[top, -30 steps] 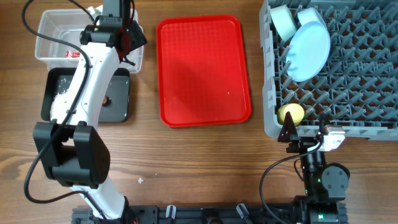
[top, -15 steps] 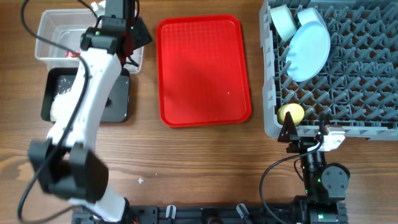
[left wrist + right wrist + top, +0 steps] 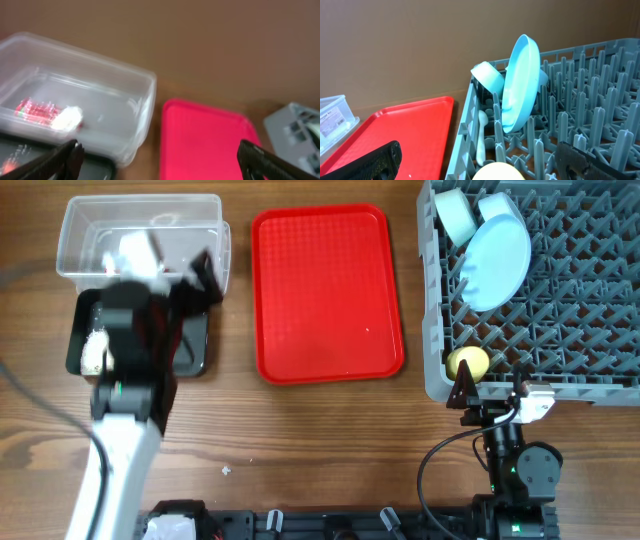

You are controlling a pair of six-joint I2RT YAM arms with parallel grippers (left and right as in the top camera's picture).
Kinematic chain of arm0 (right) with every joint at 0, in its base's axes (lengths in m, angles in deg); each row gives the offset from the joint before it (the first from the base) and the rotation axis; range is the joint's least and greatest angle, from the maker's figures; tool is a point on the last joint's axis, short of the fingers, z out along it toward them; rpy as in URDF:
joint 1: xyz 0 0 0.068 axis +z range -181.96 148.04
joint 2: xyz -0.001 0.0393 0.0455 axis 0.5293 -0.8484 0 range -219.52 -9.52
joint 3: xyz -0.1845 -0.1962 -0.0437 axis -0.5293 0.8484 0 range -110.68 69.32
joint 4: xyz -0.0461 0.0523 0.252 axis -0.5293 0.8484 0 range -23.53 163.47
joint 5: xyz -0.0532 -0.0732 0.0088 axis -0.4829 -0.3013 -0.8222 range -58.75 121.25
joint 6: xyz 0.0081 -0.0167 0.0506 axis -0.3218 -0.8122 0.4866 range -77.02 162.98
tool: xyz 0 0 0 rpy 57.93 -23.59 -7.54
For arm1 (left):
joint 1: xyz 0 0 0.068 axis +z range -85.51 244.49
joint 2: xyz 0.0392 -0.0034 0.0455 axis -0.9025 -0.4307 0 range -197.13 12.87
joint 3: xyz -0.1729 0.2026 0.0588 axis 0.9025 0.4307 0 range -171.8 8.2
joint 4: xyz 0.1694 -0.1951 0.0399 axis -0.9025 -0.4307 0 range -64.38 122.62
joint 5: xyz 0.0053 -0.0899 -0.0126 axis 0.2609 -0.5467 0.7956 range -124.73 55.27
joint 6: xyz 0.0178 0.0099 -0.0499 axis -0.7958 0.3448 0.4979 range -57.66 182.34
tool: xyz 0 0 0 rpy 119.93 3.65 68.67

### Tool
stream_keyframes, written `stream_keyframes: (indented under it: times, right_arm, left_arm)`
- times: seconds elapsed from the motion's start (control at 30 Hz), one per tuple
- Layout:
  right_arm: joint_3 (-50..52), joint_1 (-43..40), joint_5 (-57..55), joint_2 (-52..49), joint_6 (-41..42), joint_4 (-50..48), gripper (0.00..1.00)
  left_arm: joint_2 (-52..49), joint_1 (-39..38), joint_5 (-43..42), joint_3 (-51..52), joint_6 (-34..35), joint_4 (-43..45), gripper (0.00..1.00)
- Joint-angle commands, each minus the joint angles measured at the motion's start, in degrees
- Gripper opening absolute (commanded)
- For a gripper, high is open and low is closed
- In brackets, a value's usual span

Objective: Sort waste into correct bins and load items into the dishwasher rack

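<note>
Right wrist alone shows spoon [image 3: 481,134], seemingly, in rack [image 3: 463,131].

1 clear plastic tub [image 3: 140,202], 1 shallow black tray [image 3: 195,345], both 10 o'clock. 1 flat red serving tray [image 3: 325,290]. 1 grey pegged rack [image 3: 580,310], 2 o'clock. 1 round pale-blue plate [image 3: 497,262], 1 teal bowl [image 3: 455,217], 1 white bowl [image 3: 497,202], 1 yellow cup [image 3: 467,362], 1 white plastic spoon [image 3: 481,135], 1 crumpled red-and-white wrapper [image 3: 37,110].

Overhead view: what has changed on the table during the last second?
The left arm drew back from over the clear tub toward its base and now blurs above the black tray, gripper open and empty. Nothing visibly grasped or released. The wrapper in the tub, red tray, loaded rack and right arm stayed put.
</note>
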Motion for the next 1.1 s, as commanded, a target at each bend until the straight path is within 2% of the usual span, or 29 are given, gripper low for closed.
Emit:
stream_keyframes:
  times: [0.0, 0.1, 0.23, 0.43, 0.57, 0.77, 0.83, 1.07]
  right_arm:
    - [0.04, -0.17, 0.94, 0.15, -0.42, -0.13, 1.00]
    - [0.04, -0.17, 0.92, 0.15, -0.42, -0.13, 1.00]
    - [0.04, -0.17, 0.94, 0.15, -0.42, -0.13, 1.00]
    - [0.04, -0.17, 0.94, 0.15, -0.42, -0.13, 1.00]
    - [0.04, -0.17, 0.94, 0.15, -0.42, -0.13, 1.00]
    - [0.04, -0.17, 0.94, 0.15, -0.42, -0.13, 1.00]
    - [0.04, -0.17, 0.94, 0.15, -0.42, -0.13, 1.00]
    - [0.04, -0.17, 0.94, 0.15, -0.42, -0.13, 1.00]
  left_arm:
    - [11.39, 4.50, -6.56, 16.09, 2.03, 6.40, 1.00]
    - [19.30, 5.44, -6.45, 25.22, 1.29, 10.40, 1.00]
    - [31.87, 5.66, -4.09, 35.56, 1.14, 11.17, 1.00]
    - [42.93, 5.60, -3.52, 44.00, 1.16, 11.37, 1.00]
    - [49.94, 5.62, -3.48, 46.84, 1.14, 11.32, 1.00]
    - [59.98, 5.62, -2.16, 47.08, 1.16, 2.01, 1.00]
    - [61.79, 5.60, -2.01, 47.08, 1.16, -0.83, 1.00]
    - [63.41, 3.63, -2.01, 47.08, -0.15, -1.03, 1.00]
